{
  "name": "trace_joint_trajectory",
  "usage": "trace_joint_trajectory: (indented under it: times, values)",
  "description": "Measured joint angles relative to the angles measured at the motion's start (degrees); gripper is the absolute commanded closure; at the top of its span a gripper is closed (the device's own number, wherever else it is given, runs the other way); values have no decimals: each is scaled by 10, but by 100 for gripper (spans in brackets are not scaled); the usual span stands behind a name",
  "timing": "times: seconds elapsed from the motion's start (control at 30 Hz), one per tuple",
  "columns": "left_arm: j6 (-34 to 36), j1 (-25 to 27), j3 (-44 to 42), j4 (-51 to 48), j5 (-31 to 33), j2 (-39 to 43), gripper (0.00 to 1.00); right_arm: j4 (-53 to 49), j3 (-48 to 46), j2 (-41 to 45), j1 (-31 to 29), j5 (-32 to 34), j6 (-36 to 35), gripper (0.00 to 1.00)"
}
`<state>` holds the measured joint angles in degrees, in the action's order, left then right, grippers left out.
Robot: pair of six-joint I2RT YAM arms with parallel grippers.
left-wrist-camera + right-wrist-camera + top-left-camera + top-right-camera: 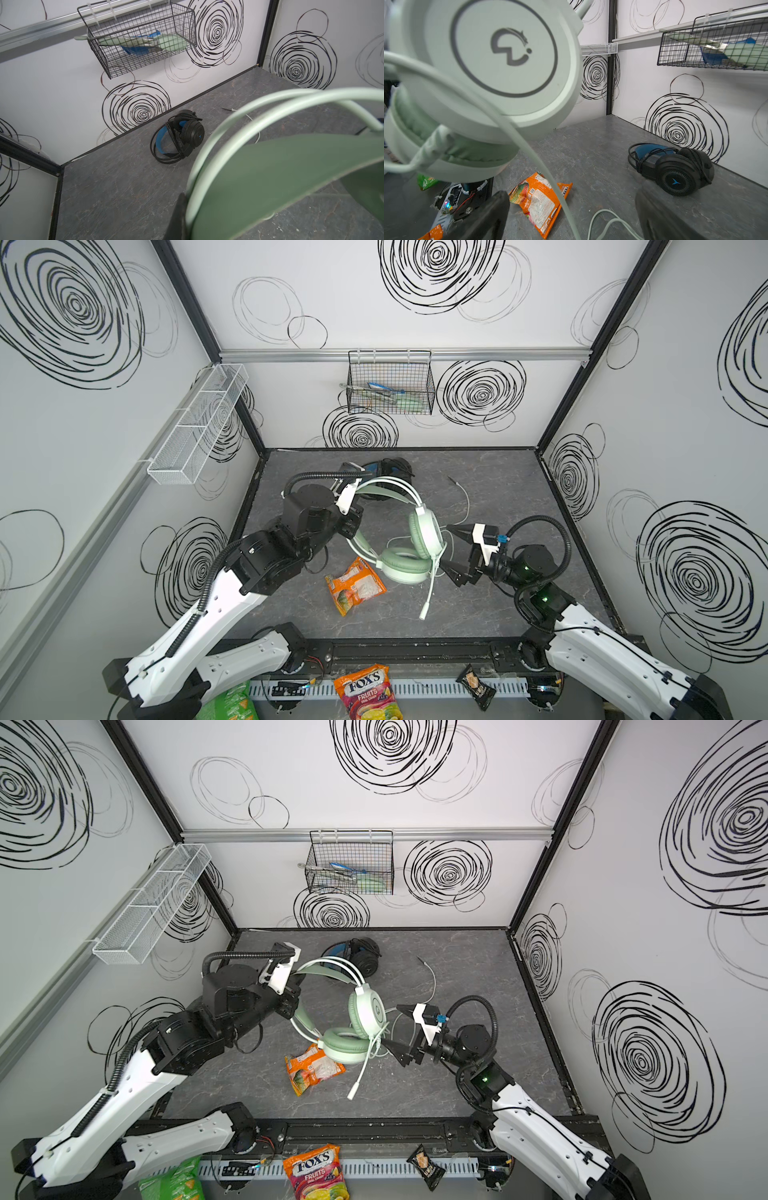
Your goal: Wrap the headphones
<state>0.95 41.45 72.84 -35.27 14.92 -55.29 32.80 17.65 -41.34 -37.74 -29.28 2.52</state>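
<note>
Left gripper point(353, 529) clenched on the mint headset point(409, 568); right gripper point(451, 546) released beside it.

In both top views I see the mint headset mid-table point(498, 605), its band pinched by the left gripper point(293, 1006) and its lower cup just beside the orange bag point(355, 585). The right gripper point(394, 1025) stands wide apart near the cups, grasping nothing. The whitish cable point(466, 506) trails toward the back. The black headset point(390, 472) lies near the back wall, its cord wound around it. From my left wrist view, the mint band point(270, 166) fills the near side, with the black headset point(182, 135) beyond. From my right wrist view, a mint cup point(504, 62) looms close and the cable point(550, 170) runs down between the parted fingers point(488, 218).
</note>
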Motion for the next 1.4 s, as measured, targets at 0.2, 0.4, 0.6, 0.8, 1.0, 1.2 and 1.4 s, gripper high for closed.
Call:
trace_joint_trajectory:
  times: [0.2, 0.4, 0.6, 0.8, 1.0, 1.2, 1.4]
  values:
    - [-5, 0, 3, -1, -20, 0, 100, 7, 12, -75, -11, 4, -10, 27]
    - [-14, -3, 14, -2, -17, 0, 100, 15, 12, -85, -21, 16, -16, 62]
    - [-20, -23, 15, -2, -16, 2, 100, 15, 11, -57, -21, 47, -21, 99]
    - [-20, -37, 12, 9, 1, 10, 100, -11, 12, -2, -21, 125, -31, 100]
    - [-11, -40, -17, 22, 51, 20, 100, -108, 66, 63, -22, 230, -60, 100]
    - [6, -40, -63, 28, 75, 18, 100, -167, 141, 87, -39, 278, -92, 100]
    - [23, -40, -94, 38, 78, 19, 100, -214, 198, 61, -90, 326, -130, 100]
